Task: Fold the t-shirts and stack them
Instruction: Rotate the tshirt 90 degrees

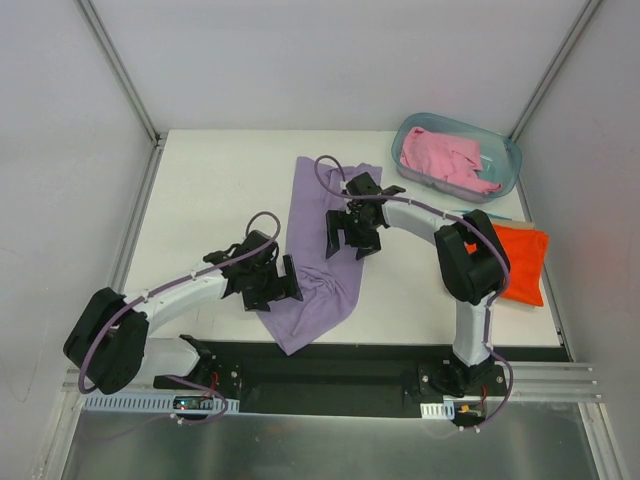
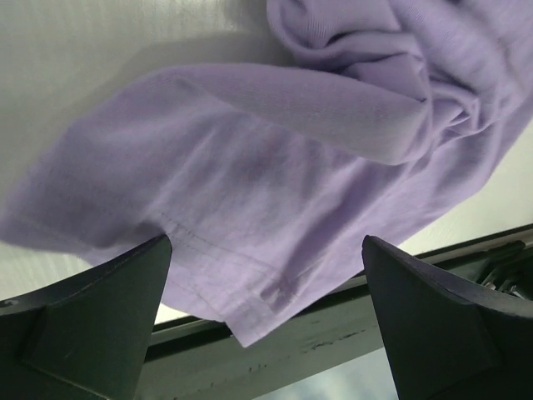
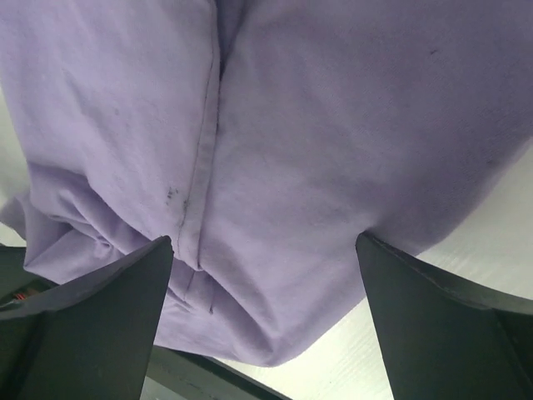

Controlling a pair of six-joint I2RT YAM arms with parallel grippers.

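The lavender-purple t-shirt [image 1: 320, 250] lies as a long folded strip down the middle of the table, its near corner reaching the front edge. My left gripper [image 1: 283, 287] is open just above its near left part; the hem corner [image 2: 250, 317] shows between the wide jaws. My right gripper [image 1: 350, 240] is open over the shirt's middle, cloth [image 3: 275, 167] filling its view. The orange t-shirt [image 1: 520, 262] lies folded at the right edge. The pink t-shirt [image 1: 445, 157] lies crumpled in the tub. The teal t-shirt is barely seen, if at all.
The translucent blue-green tub [image 1: 508, 160] stands at the back right corner. A black rail [image 1: 330, 365] runs along the table's front edge. Grey walls and metal posts bound the table on the left, back and right.
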